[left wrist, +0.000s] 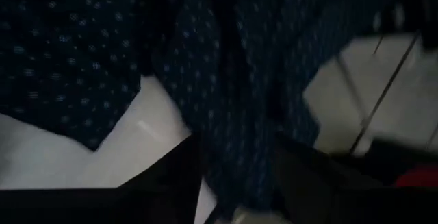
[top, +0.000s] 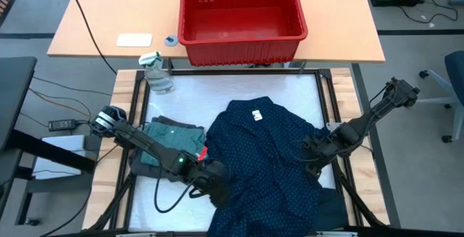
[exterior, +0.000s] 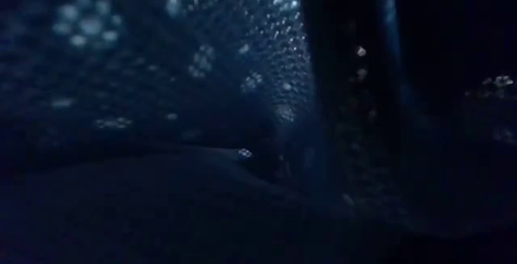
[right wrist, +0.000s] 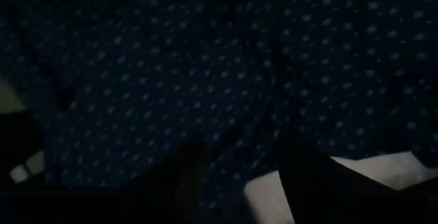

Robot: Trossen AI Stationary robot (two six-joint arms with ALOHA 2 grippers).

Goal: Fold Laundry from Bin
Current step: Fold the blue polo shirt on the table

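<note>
1. the white work surface (top: 181, 96) is the biggest thing in sight, framed by pale wood rails, with a tan table (top: 109, 19) butting against its far edge.
2. the bin (top: 242, 18), a red ribbed tub, stands on the tan table at the far side and shows only its bare red floor.
3. the navy dotted garment (top: 264, 157) lies spread over the middle and near part of the white surface, a white label showing by its collar; its near edge reaches the front rail, and the low view is filled with its cloth.
4. a folded stack, a teal-green piece lying over a dark grey one, sits just left of the navy garment.
5. the left gripper (top: 217, 186) is low at the garment's near left edge; its wrist view shows the two dark fingers (left wrist: 171, 183) apart with a fold of navy cloth running between them, whether pinched or loose i cannot tell.
6. the right gripper (top: 308, 152) sits at the garment's right edge; its fingers (right wrist: 308, 176) likewise stand apart over dotted cloth, grip unclear.
7. a clear spray bottle (top: 156, 74) stands at the far left corner of the white surface.
8. a pale flat pad (top: 134, 40) and a small round blue object (top: 170, 40) lie on the tan table, left of the bin.
</note>
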